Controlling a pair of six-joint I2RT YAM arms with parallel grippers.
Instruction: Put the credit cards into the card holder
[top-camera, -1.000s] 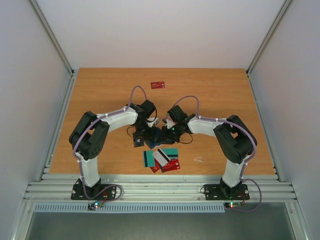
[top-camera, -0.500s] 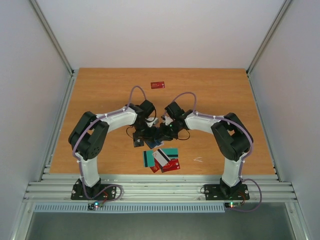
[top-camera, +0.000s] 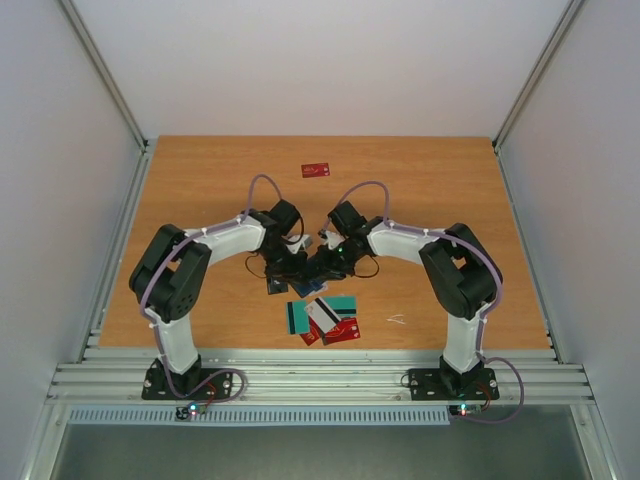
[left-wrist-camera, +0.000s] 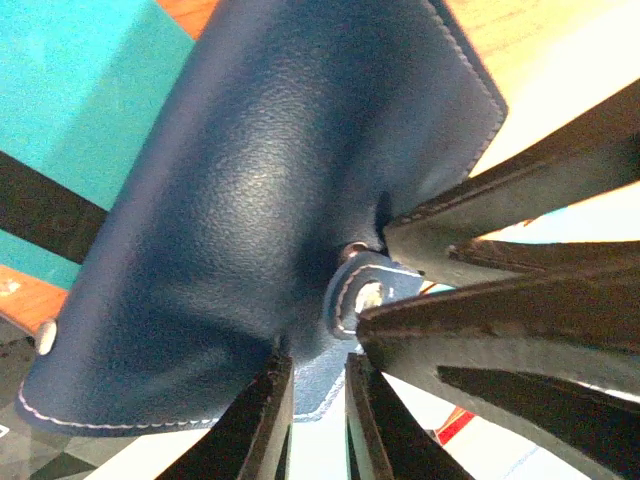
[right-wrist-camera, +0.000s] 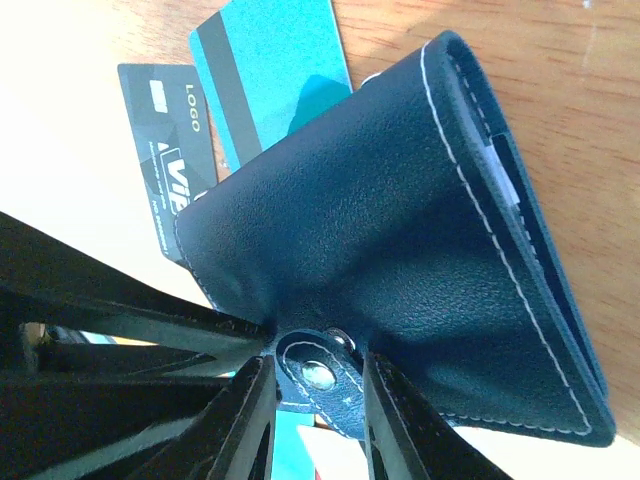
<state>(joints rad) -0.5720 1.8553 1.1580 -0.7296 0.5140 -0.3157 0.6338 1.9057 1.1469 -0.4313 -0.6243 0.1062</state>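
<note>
Change: since a second ago both arms have swung leftward over the table (top-camera: 200, 190) — the left elbow has drifted toward the left edge, the right forearm has pushed leftward, and the two wrists still sit about as close together.
Unmoved: the loose cards lie where they did.
Surroundings: a fan of credit cards (top-camera: 326, 318) in red, teal and white lies just in front of the wrists, nearer the arm bases. A dark grey card (right-wrist-camera: 165, 150) and a teal card (right-wrist-camera: 270, 70) with a black stripe lie flat on the wood just beside the card holder. A lone red card (top-camera: 316, 170) lies well apart on the far side.
In the way: from above, the wrists hide most of the holder. At the tab, each gripper's fingers crowd the other's.
Card holder: the dark navy card holder (top-camera: 316, 270) is at the table's centre between the two wrists, folded over and tilted, with its snap tab (left-wrist-camera: 360, 295) sticking out.
Left gripper (left-wrist-camera: 318, 365): fingers nearly together, opening by the holder's lower edge.
Right gripper (right-wrist-camera: 315, 370): fingers a little wider — clamped on either side of the snap tab.
</note>
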